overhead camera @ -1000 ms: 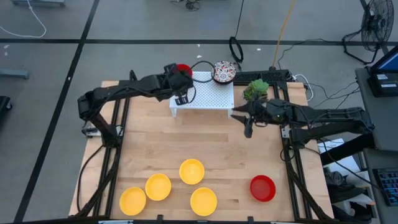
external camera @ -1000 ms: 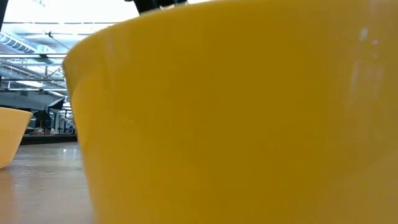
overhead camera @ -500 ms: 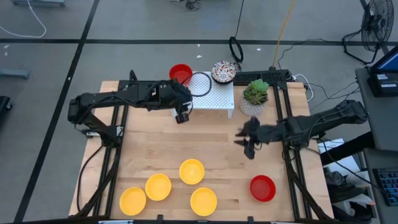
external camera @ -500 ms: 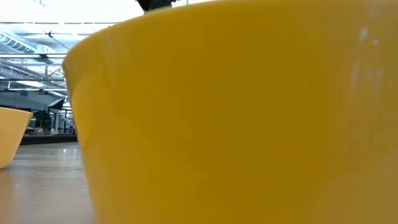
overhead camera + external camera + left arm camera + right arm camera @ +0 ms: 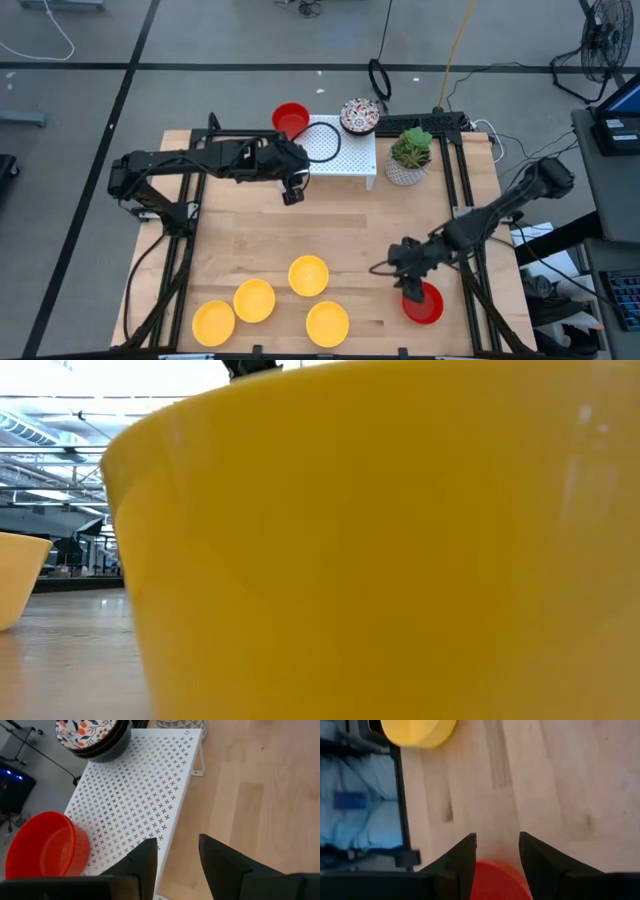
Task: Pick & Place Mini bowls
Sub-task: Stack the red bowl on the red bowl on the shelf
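Note:
Four yellow bowls [image 5: 308,275] [image 5: 254,299] [image 5: 213,321] [image 5: 327,322] rest on their bases on the table's near part; one [image 5: 380,550] fills the low view. A red bowl [image 5: 423,303] stands near the right edge. My right gripper [image 5: 408,285] is open just over its rim, and the red bowl [image 5: 497,881] shows between the fingers. A second red bowl [image 5: 45,847] stands at the far left corner of the white rack [image 5: 140,785]. Stacked floral bowls [image 5: 92,735] stand at its far right. My left gripper [image 5: 177,850] hovers open before the rack's near edge.
A potted green plant [image 5: 408,155] stands right of the rack [image 5: 325,150]. A black cable loop [image 5: 322,135] lies over the rack's top. Bare wood lies in the table's middle [image 5: 340,225]. Black frame rails run along the table's left and right sides.
My right gripper has swung from beside the plant toward the near edge, down to the red bowl at the right. My left gripper has drawn back from the rack's far left corner toward the near edge; the red bowl stays on the rack there.

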Motion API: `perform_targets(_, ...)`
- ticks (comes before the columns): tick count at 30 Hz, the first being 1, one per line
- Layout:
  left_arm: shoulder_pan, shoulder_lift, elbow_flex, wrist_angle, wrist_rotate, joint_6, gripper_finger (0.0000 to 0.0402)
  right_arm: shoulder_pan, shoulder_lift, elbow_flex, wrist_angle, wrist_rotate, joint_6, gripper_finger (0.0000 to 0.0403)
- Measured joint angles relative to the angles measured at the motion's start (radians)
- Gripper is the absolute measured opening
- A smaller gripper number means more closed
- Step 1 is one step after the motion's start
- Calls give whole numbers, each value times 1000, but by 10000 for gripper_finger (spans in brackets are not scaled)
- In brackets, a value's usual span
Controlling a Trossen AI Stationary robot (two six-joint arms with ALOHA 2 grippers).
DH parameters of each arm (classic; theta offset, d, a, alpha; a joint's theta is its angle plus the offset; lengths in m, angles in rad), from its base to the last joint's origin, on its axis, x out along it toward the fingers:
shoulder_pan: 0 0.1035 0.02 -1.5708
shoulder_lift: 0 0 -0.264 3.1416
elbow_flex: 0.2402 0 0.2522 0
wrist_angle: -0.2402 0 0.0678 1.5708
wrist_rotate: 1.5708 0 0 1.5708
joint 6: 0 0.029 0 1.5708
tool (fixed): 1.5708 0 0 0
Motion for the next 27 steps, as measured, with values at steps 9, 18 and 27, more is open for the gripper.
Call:
perform_targets(9,0,0,0,-3,17,-44,147,60,36,0,-88,-1,-57,134)
perform_targets(18,1,0,0,-4,18,-76,147,107,36,-11,-187,3,-92,134)
perform_targets(27,1,0,0,0,18,-77,147,106,36,-128,-122,-27,-70,134)
